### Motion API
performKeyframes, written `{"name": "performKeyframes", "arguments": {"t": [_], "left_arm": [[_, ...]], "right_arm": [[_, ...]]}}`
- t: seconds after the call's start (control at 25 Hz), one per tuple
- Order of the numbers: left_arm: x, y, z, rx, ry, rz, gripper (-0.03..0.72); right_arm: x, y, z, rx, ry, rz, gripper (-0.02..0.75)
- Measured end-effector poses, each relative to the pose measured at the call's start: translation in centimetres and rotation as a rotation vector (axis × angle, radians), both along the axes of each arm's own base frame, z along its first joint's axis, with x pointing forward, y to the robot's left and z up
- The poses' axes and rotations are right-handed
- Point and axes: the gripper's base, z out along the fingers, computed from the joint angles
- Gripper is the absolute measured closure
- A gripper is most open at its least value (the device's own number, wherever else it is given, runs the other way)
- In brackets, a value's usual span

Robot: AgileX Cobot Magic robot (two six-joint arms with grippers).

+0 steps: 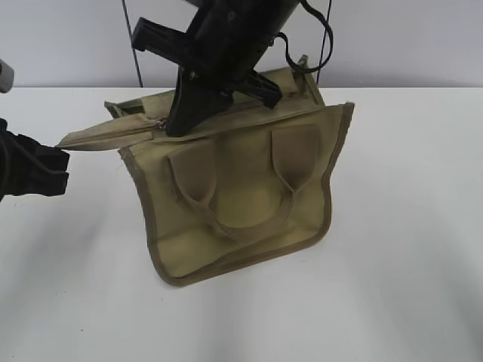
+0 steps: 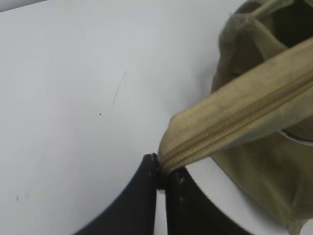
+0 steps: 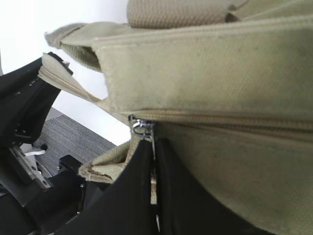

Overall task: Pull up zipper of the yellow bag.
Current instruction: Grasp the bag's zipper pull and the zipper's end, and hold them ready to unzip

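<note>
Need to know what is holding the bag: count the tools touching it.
2. The left tool is shut on the end of the zipper strip, at the left of the yellow bag. The right tool is shut at the silver pull.

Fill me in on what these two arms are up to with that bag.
The two arms are working the zipper of a khaki canvas tote bag that stands on a white table. The left gripper is shut on the tip of the zipper strip, holding it stretched out to the side. The right gripper comes down from above and is closed at the small silver zipper pull. The stretch of zipper in the left wrist view has its teeth meshed.
</note>
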Motion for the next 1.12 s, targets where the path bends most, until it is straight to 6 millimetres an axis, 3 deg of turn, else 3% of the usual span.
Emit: {"name": "performKeyframes", "arguments": {"t": [0.56, 0.84, 1.12], "left_arm": [[-0.1, 0.1, -0.2, 0.01, 0.024, 0.007, 0.68], [-0.1, 0.1, -0.1, 0.007, 0.018, 0.006, 0.68], [-0.1, 0.1, -0.2, 0.009, 0.021, 0.007, 0.68]], "right_arm": [[0.5, -1.3, 0.3, -0.071, -0.077, 0.016, 0.752], [2.2, -5.8, 2.4, -0.063, -0.097, -0.078, 0.752], [3.8, -9.4, 2.4, -0.13, -0.13, -0.113, 0.752]]}}
